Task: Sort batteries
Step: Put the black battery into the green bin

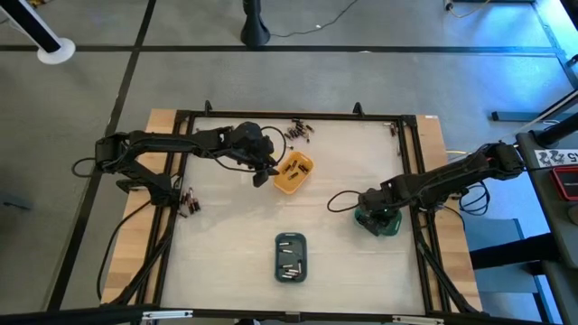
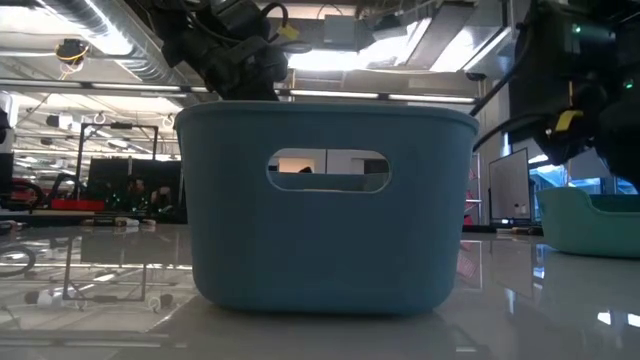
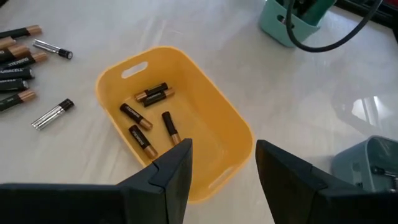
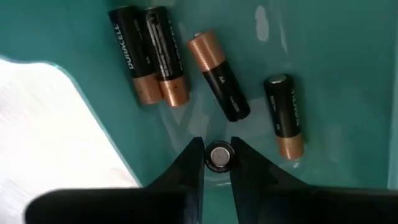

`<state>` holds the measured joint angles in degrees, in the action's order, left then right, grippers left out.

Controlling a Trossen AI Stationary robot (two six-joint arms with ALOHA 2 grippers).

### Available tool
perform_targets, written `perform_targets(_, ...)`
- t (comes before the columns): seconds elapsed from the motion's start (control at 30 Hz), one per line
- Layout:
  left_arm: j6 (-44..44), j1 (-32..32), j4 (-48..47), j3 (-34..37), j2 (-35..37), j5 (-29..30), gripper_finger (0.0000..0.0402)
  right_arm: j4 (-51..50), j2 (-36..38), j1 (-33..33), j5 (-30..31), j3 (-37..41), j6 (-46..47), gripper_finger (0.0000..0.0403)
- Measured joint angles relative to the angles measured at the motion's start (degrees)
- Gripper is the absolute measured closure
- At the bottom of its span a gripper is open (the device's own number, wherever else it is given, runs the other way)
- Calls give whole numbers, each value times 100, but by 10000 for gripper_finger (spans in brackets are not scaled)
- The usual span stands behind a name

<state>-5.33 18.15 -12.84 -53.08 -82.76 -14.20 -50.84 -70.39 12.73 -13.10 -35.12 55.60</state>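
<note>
While the left pincer hangs open above the near rim of the orange tray, five batteries lie flat inside it, just beyond the fingertips, long axes at mixed angles. Loose cells lie on the worktop beside that tray. A blue tray at the front holds more. At right, the right pincer reaches into the green tray, clamped on one battery standing on end, its cap facing the wrist camera; four others lie flat just ahead.
</note>
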Motion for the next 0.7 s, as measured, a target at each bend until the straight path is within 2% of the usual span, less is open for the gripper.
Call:
perform_targets(0.17, -182, 0, -41, 0, 0, -1, 235, 75, 0, 0, -2, 18, 8, 332)
perform_targets(0.47, -216, 0, -90, 0, 0, 1, 235, 110, 0, 0, 46, 18, -66, 228)
perform_targets(0.6, -177, 10, -111, 0, 0, 2, 235, -133, 0, 0, 56, -131, -226, 199)
perform_targets(0.7, -128, 46, -105, 0, 0, 7, 235, -592, 15, 0, 515, -572, -355, 193)
